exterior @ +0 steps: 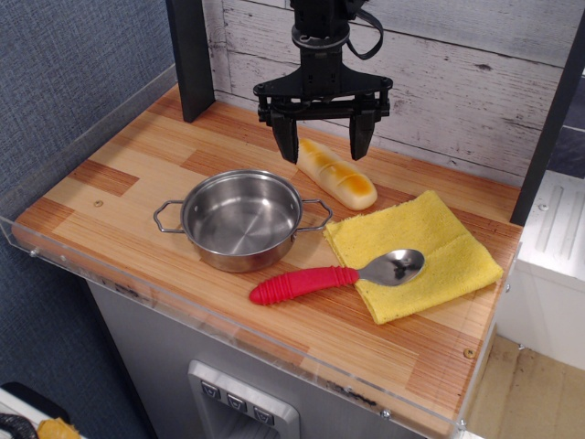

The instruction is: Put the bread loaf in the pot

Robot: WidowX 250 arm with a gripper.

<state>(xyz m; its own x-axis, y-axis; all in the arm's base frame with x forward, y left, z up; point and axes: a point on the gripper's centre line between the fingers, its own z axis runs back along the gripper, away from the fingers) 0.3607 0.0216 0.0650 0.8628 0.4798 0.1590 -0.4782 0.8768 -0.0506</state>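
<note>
End effector (pixel 323 137) spread wide and empty, hanging above the back end of the bread loaf (pixel 336 174) with fingers apart to either side (contact with the loaf not evident). Loaf lying flat on the desk (pixel 137 183), slanted, just beside the right handle of the pot (pixel 242 219), near the yellow cloth (pixel 416 251) carrying the bowl of the red-handled spoon (pixel 338 277). Pot empty, so nothing of the task done yet by the look of things: still to come, judging from this, lowering over the loaf, closing, lifting, carrying across and releasing into the pot.
</note>
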